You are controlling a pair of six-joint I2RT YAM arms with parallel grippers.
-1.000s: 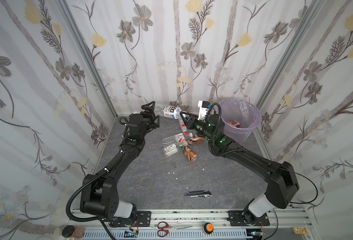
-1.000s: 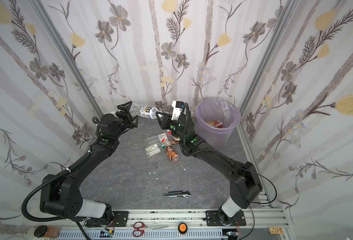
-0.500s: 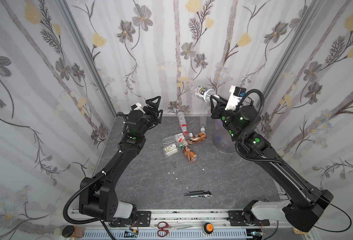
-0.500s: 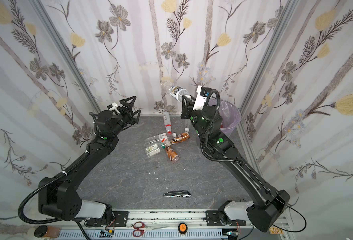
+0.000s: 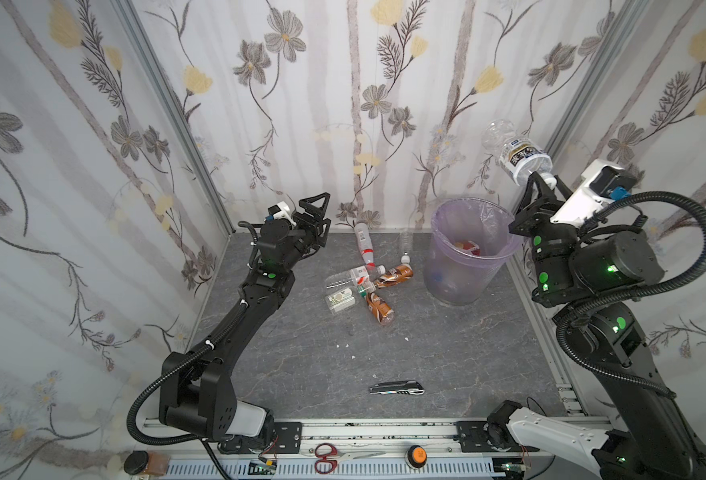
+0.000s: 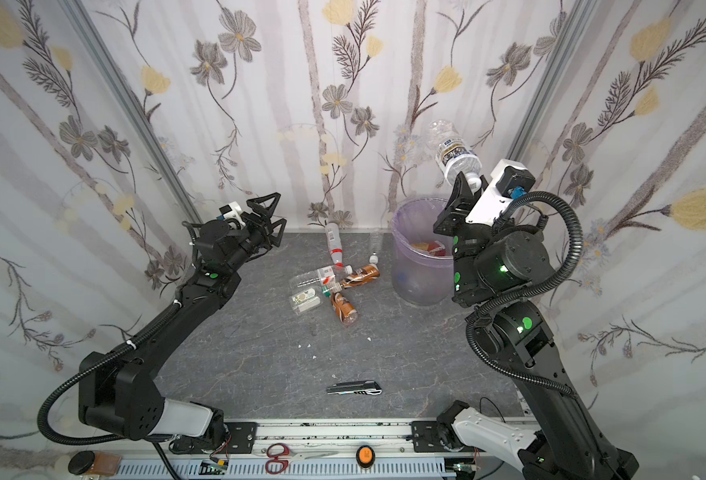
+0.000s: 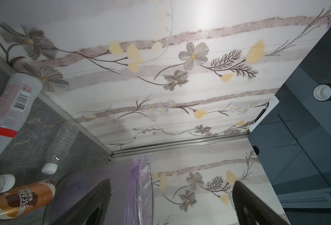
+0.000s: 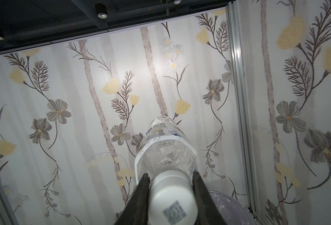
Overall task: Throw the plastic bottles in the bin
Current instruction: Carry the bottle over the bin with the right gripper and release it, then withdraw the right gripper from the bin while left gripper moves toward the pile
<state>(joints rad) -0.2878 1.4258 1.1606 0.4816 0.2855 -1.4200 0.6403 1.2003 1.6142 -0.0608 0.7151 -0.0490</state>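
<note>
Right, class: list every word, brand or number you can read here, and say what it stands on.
"NESCAFE": on the brown coffee bottle.
Barcode digits and red print on the white bottle: too small to read.
Label of the clear bottle in the right pincer: blurred; the square code on its cap holds no words.

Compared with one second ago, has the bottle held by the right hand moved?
Yes. The bottle, in the right hand, went from left of the bin to high above its right rim.
</note>
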